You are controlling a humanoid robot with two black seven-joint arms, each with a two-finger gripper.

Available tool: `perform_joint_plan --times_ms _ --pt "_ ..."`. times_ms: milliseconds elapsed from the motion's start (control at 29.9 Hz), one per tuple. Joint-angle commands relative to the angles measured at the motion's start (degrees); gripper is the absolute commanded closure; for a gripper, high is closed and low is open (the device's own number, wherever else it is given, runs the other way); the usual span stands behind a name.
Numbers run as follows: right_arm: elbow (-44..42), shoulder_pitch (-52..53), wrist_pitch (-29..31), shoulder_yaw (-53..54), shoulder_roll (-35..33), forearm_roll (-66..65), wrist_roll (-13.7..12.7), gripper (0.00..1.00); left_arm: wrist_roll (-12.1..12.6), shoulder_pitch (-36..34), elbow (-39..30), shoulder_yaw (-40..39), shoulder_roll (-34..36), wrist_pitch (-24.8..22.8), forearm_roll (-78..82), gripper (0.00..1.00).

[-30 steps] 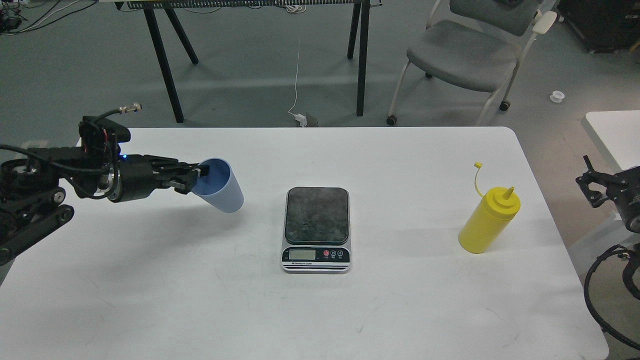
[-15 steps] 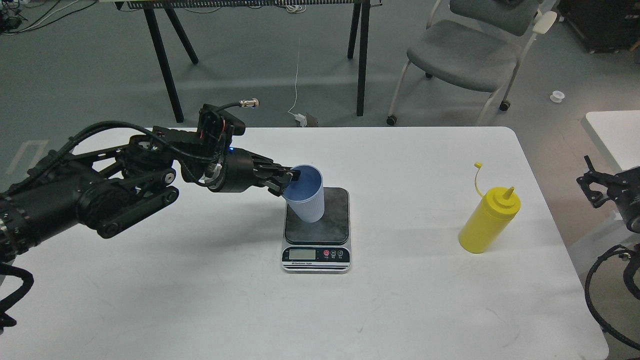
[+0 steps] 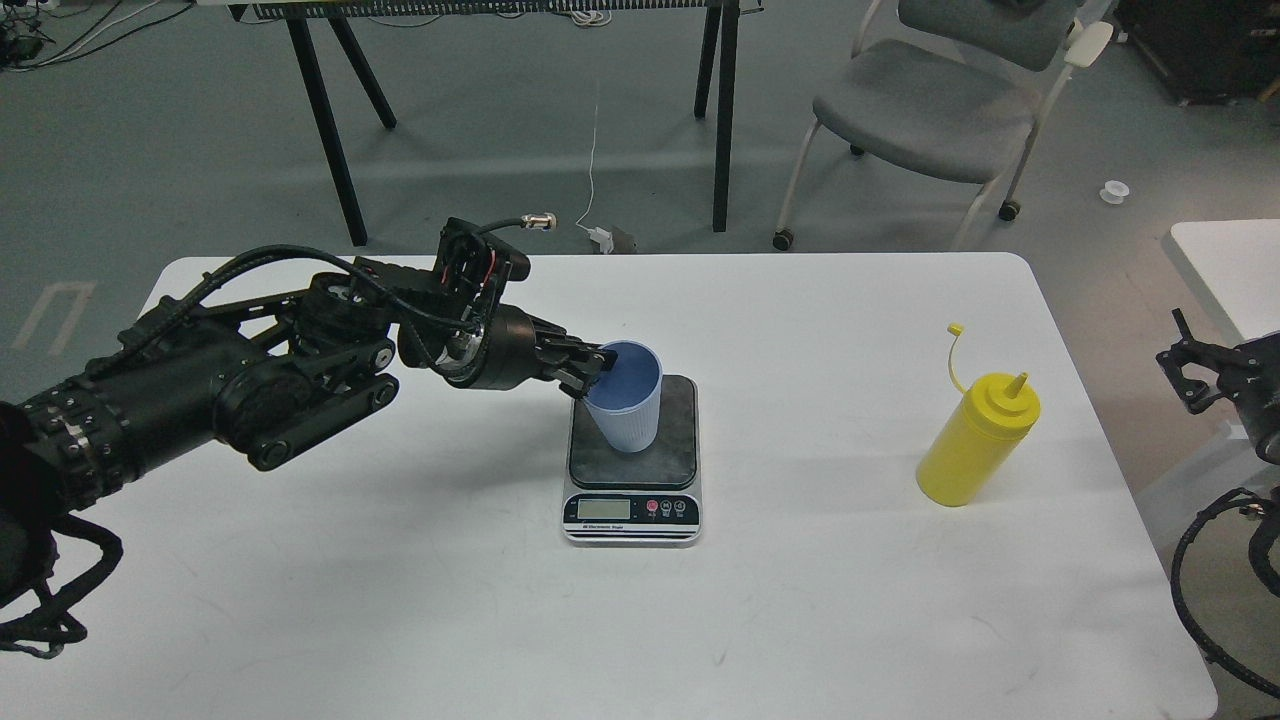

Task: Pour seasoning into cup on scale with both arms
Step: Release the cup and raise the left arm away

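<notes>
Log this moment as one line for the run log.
left gripper: shut on cup rim | cup: over scale platform | seasoning: upright, untouched | right gripper: off table edge, state unclear

The cup (image 3: pixel 624 400) between the jaws looks like ribbed matt plastic; the scale (image 3: pixel 632 455) beneath has a mottled dark platform and silvery front.

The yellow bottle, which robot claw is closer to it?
Right. The right claw waits open off the table's right edge, a short way right of the yellow bottle. The left claw is far to its left, gripping the blue cup over the scale.
</notes>
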Motion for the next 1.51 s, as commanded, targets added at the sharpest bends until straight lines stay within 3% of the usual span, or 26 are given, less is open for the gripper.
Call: perform_joint_plan --times_ms 0,134,167,268,535,702,1037,1271,1472 --pt "0.0 0.0 0.0 0.0 -0.1 0.0 -0.1 0.0 0.0 0.5 0.5 0.1 0.0 0.0 0.0 0.85" --pt "0.1 0.0 0.0 0.0 -0.1 0.0 0.0 0.0 0.0 0.5 1.4 0.0 -0.1 0.0 -0.2 0.77" --pt "0.1 0.0 0.0 0.0 -0.1 0.0 -0.1 0.0 0.0 0.4 1.4 -0.1 -0.1 0.0 -0.7 0.7" --pt "0.1 -0.4 0.0 0.1 -0.1 0.2 -0.1 0.0 -0.4 0.2 1.1 -1.0 -0.1 1.4 -2.2 0.37" --pt "0.8 -2.7 0.0 1.5 -1.9 0.6 -0.2 0.0 -0.6 -3.7 0.7 -1.5 1.5 3.3 -24.0 0.14" --pt "4.3 -8.4 0.0 3.3 -4.7 1.8 -0.2 0.0 -0.5 -3.7 1.6 -9.5 3.5 3.3 -48.8 0.01" --pt "19.6 -22.6 0.0 8.1 -8.9 1.9 0.0 0.0 -0.5 -3.2 9.7 -18.3 4.0 0.9 -95.5 0.01" --pt "26.2 -31.3 0.0 9.2 -9.6 1.9 0.0 0.0 0.4 -0.2 13.5 -28.0 3.9 -4.0 -113.4 0.01" --pt "34.8 -40.0 0.0 9.2 -9.5 1.8 0.1 0.0 6.6 2.8 13.7 -37.0 2.3 -4.6 -116.7 0.01"
